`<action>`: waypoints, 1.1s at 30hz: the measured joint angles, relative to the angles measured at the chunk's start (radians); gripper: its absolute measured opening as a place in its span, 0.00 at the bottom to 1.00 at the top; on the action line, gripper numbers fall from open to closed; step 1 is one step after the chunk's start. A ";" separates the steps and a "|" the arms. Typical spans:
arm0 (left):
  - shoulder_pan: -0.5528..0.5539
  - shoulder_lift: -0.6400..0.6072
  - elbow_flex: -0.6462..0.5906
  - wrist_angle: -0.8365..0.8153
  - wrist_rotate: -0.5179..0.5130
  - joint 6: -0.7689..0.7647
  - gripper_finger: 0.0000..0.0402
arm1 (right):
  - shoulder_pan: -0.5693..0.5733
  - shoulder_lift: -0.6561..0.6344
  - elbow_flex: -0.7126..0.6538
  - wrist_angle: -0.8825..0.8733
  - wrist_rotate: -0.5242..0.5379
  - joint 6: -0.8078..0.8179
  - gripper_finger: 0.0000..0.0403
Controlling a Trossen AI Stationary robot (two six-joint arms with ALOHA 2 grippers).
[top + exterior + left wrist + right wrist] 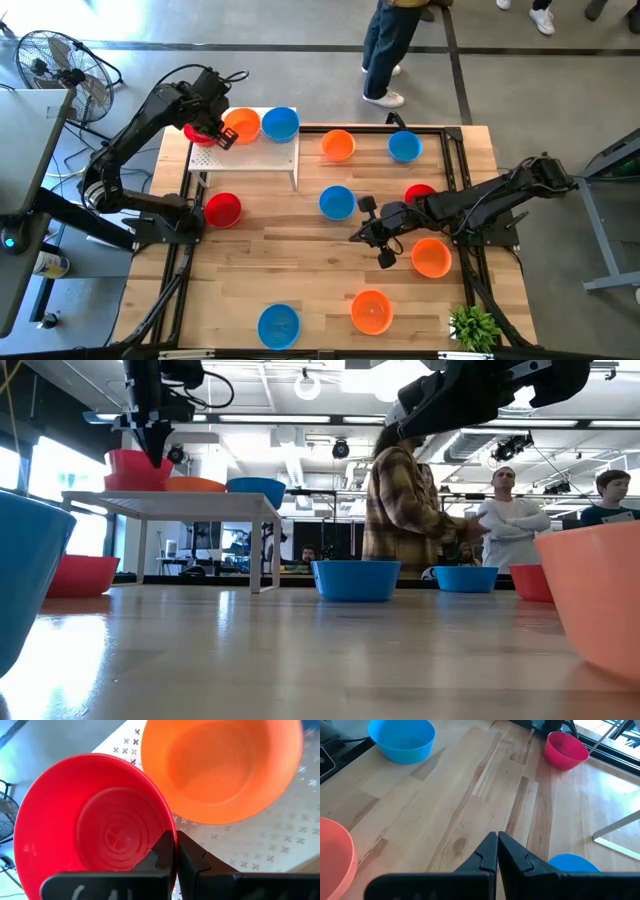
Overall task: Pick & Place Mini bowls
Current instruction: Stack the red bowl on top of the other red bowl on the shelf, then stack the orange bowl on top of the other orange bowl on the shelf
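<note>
Several mini bowls in red, orange and blue show. On the white perforated board (250, 155), a raised stand at the table's far left, an orange bowl (241, 125) and a blue bowl (281, 124) rest on their bases. My left gripper (218, 137) is shut on a red bowl (197, 132) at the board's left end, partly past its edge. My right gripper (375, 238) is shut and touches nothing. It hovers over bare wood right of centre, between a blue bowl (336, 202) and an orange bowl (431, 257). My left gripper (175, 845) pinches the red bowl's rim (171, 827) on the side facing the orange bowl (220, 765). One finger (160, 852) is inside the bowl and one outside. The fingers come from above, pointing down (155, 450). The bowl stays upright; whether its base touches the board, I cannot tell.
Loose bowls stand on the wooden table: orange (338, 145), blue (404, 146), red (222, 209), red (420, 195), orange (371, 311), blue (279, 326), orange, blue. A small green plant (475, 328) sits at the near right corner. People stand beyond the far edge.
</note>
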 joint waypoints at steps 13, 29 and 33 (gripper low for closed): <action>0.000 0.000 -0.046 0.028 -0.009 -0.003 0.01 | 0.000 0.000 0.000 0.000 -0.002 0.000 0.00; -0.002 -0.019 -0.046 0.008 -0.049 0.005 0.19 | 0.000 0.000 0.000 0.003 -0.001 0.000 0.00; -0.002 -0.032 -0.045 0.008 -0.047 0.015 0.19 | 0.000 0.000 0.000 0.003 -0.001 0.000 0.00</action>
